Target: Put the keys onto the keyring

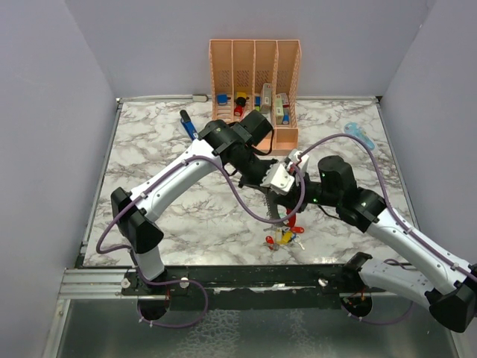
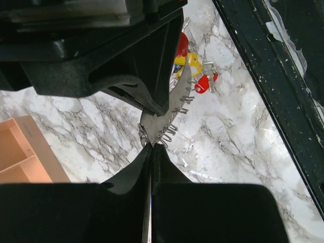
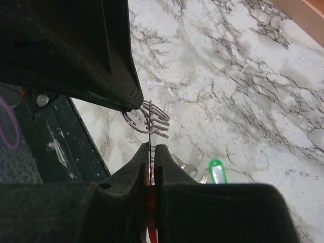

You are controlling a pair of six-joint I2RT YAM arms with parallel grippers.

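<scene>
My left gripper (image 1: 270,211) is shut on the silver side of the keyring (image 2: 171,114), which carries several small wire rings (image 3: 147,117) and is held above the table. My right gripper (image 1: 293,216) is shut on the red side of the keyring. Its thin silver side runs up to the small rings, right below the left fingers (image 3: 101,76). The keys (image 1: 285,237) lie in a loose pile near the table's front edge: red and yellow heads (image 2: 195,71) in the left wrist view, a green head (image 3: 216,171) in the right wrist view.
A peach organiser (image 1: 255,74) with coloured blocky items stands at the back. A dark blue stick tool (image 1: 188,124) lies back left, a pale blue flat tool (image 1: 359,134) back right. The black front rail (image 1: 246,277) runs just beyond the key pile.
</scene>
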